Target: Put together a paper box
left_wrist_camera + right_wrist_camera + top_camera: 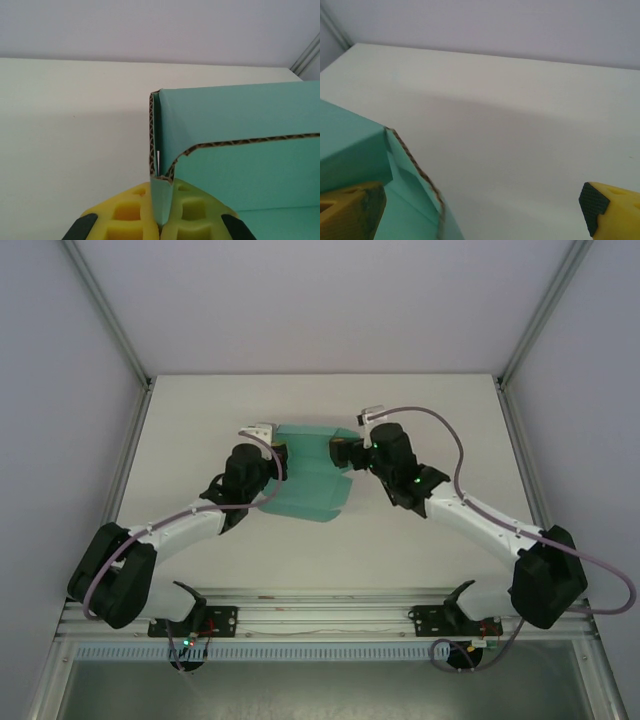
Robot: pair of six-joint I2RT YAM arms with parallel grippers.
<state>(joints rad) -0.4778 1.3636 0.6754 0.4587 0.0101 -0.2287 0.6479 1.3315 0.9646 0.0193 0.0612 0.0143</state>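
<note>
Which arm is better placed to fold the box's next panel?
Right, probably. The left gripper is shut on a wall of the paper box, steadying it; the right gripper is open at its other edge.

The paper box [310, 485] at table [200, 420] centre

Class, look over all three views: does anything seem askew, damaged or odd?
Nothing damaged or spilled. The paper box is only part-folded: walls stand at its far side, the near panel is not raised. The left jaws pinch one corner flap.
</note>
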